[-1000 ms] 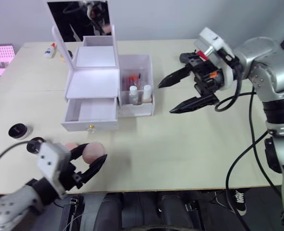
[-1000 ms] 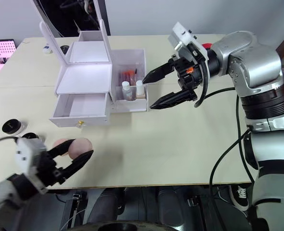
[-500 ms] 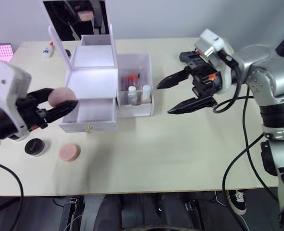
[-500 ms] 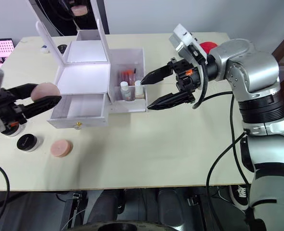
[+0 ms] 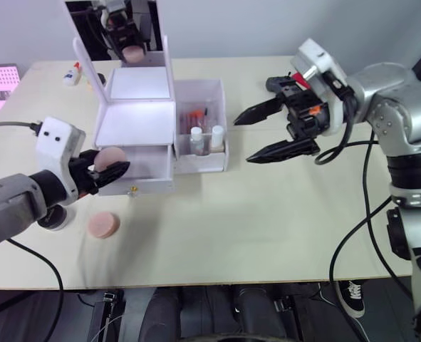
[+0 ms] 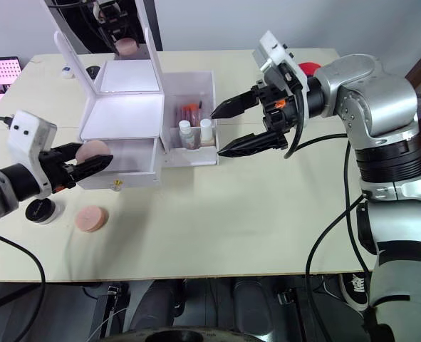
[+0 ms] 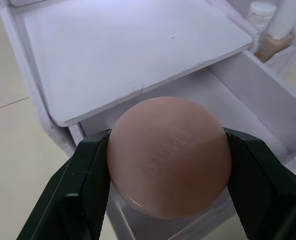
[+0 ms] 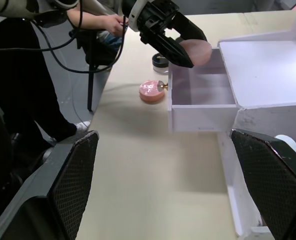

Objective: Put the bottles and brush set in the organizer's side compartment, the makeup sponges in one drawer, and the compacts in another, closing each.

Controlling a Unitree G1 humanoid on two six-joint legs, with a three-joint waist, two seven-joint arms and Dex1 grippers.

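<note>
My left gripper is shut on a round pink makeup sponge and holds it at the front left corner of the white organizer's open drawer. A second sponge lies on the table in front of the drawer, next to a black compact. In the organizer's side compartment stand two white-capped bottles with the brush set behind them. Just right of that compartment and above the table, my right gripper hangs open and holds nothing.
The organizer's mirror lid stands upright at the back. A small glue bottle lies at the table's far left, beside a pink box. A red object sits behind my right arm. A person's hand shows off the table's left side.
My left gripper has carried the sponge to the drawer's front left corner. The right gripper has barely moved.
</note>
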